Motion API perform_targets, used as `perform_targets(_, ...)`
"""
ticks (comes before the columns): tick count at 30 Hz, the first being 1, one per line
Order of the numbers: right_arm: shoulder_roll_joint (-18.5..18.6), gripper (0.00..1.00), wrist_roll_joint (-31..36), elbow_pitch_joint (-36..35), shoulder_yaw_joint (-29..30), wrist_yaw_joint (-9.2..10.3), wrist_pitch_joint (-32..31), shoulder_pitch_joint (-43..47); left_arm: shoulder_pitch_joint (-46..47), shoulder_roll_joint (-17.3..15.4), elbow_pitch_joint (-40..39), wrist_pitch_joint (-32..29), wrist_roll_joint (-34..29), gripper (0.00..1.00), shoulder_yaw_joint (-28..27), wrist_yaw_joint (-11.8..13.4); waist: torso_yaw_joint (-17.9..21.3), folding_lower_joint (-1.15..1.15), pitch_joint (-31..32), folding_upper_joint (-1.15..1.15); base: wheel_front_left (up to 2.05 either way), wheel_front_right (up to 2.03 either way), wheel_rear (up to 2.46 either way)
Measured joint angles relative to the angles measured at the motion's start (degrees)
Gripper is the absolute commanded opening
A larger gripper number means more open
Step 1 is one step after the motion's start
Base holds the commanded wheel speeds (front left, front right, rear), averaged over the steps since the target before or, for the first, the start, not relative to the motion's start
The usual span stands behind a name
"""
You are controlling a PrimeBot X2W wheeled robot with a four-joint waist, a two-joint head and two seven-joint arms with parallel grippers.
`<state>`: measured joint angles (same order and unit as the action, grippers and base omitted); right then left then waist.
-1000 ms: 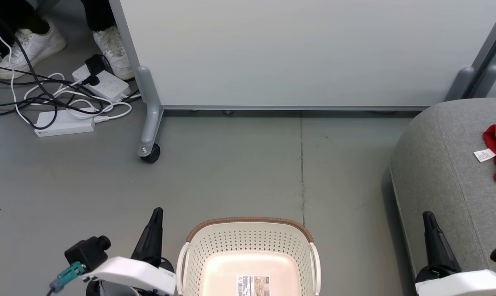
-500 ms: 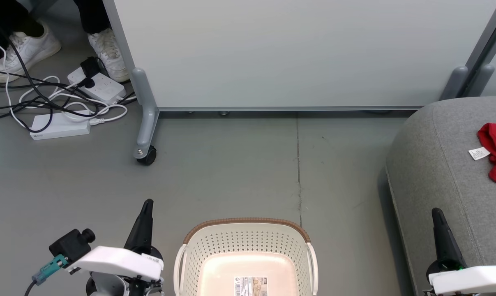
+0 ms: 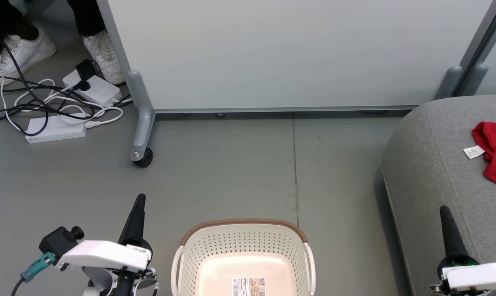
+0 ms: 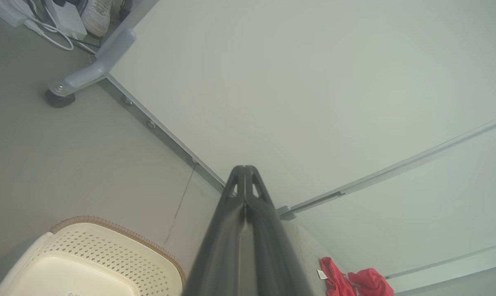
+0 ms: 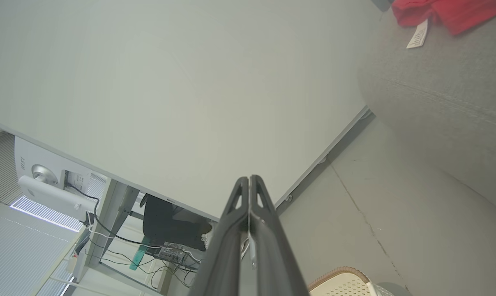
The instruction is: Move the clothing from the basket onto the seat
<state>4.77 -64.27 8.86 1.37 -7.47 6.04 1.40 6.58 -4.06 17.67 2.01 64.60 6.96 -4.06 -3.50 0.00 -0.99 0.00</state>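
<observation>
The cream basket (image 3: 241, 242) with a brown rim stands on the floor at the bottom centre, holding nothing but a barcode sticker (image 3: 248, 286). Red clothing (image 3: 493, 154) with a white label tag lies on the grey seat (image 3: 432, 181) at the right edge. That clothing (image 4: 354, 281) also appears in the left wrist view, and the clothing (image 5: 445, 10) in the right wrist view. My left gripper (image 3: 140, 198) is shut with nothing in it, left of the basket. Over the seat's front edge, my right gripper (image 3: 444, 210) is shut and holds nothing.
A white partition panel (image 3: 297, 53) on a grey castor leg (image 3: 141, 123) stands behind the basket. Power strips and tangled cables (image 3: 58, 111) lie at the far left, beside a person's white shoes (image 3: 104, 51). Bare grey floor (image 3: 252, 164) lies between basket and panel.
The camera has shifted, so the whole scene slid left and down a little. Both grippers sit further apart in the picture. Clothing, basket and seat have not moved.
</observation>
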Motion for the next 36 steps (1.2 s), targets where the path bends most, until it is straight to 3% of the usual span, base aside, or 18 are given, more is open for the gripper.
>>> perform_targets(36,0.6,0.00,-18.6,0.4,2.6,0.05,-3.6,-1.5,4.3,0.0,2.3,-5.6,17.2,0.00,-4.5,-2.0,1.8,0.00,0.5,0.00,0.00,0.00,0.00)
